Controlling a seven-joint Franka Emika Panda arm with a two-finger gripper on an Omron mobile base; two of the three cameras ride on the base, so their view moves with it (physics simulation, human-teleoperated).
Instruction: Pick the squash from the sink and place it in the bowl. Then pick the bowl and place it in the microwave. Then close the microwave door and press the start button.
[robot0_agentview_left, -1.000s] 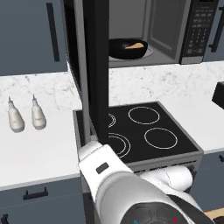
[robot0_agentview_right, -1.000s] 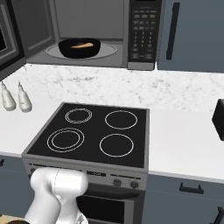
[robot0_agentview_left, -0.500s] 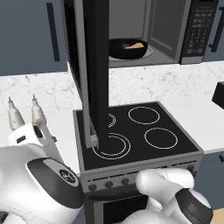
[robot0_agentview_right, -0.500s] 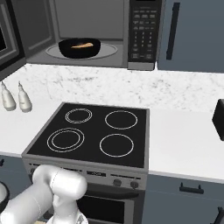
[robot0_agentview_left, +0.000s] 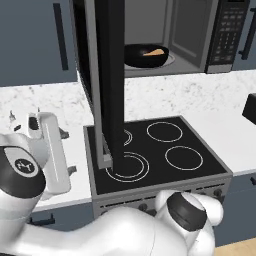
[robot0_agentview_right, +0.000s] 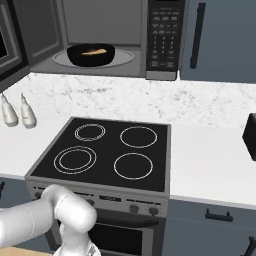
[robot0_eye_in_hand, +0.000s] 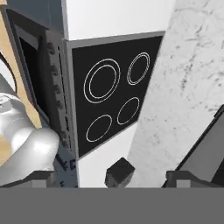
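The black bowl (robot0_agentview_right: 91, 54) sits inside the open microwave (robot0_agentview_right: 100, 37) with the orange-tan squash (robot0_agentview_right: 94, 50) lying in it. From the left, the bowl (robot0_agentview_left: 145, 55) and squash (robot0_agentview_left: 156, 51) show past the microwave door (robot0_agentview_left: 111, 75), which stands swung wide open, edge-on over the stove. The button panel (robot0_agentview_right: 162, 30) is on the microwave's right. My gripper (robot0_eye_in_hand: 112, 178) is open and holds nothing, its fingertips (robot0_eye_in_hand: 41, 177) far apart, looking across the stove from the left. The sink is out of view.
The black four-ring stove (robot0_agentview_right: 107, 152) lies below the microwave, with marble counter (robot0_agentview_right: 210, 160) on both sides. Two small bottles (robot0_agentview_right: 17, 114) stand on the left counter. A black box (robot0_agentview_right: 250, 135) sits at the counter's right end. My arm fills the left base view's lower left.
My arm has swung from in front of the stove up to its left side, beside the open door. Bowl, squash and door have stayed put; the gripper stays open.
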